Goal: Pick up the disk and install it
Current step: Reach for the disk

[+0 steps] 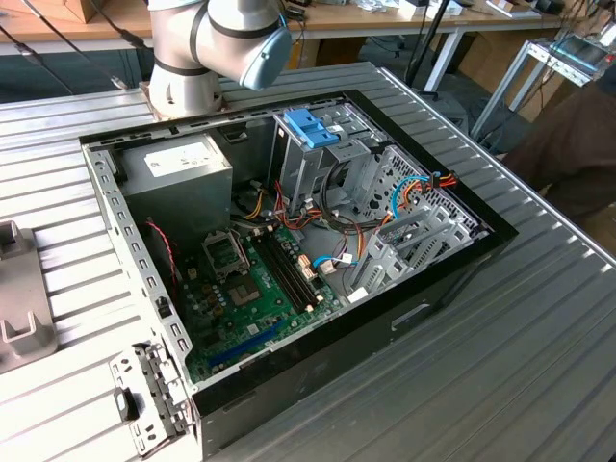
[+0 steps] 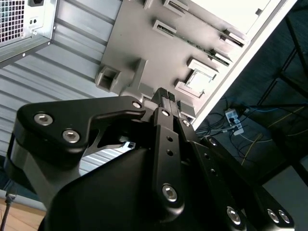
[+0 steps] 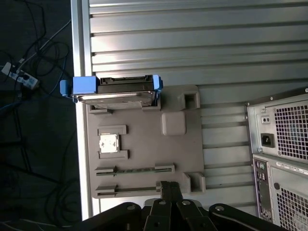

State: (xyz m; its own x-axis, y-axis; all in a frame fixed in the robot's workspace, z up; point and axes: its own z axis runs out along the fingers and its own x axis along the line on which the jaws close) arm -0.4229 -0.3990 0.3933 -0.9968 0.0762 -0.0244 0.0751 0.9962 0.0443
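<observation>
My gripper [image 3: 170, 186] hangs over the grey moulded tray [image 3: 187, 159], its black fingers [image 2: 166, 98] pressed together and empty. The disk [image 3: 118, 91], grey metal framed in blue plastic, sits at a tray corner beside the ribbed table's [image 3: 192, 43] edge.

Disk [image 3: 114, 91] open above; tray bracket [image 3: 191, 100] beside (table edge [image 3: 81, 48] close).

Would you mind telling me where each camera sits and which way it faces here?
Exterior view: off the arm, looking down into the open black computer case on the ribbed metal table; the grey robot arm shows beyond it.
First wrist view: on the wrist, looking down at the flat grey moulded tray holding the grey metal disk in its light blue carrier; the shut black hand shows.
Second wrist view: behind the hand, looking along it to the tray.
Shared: both wrist views show hand, tray and case's rear.
</observation>
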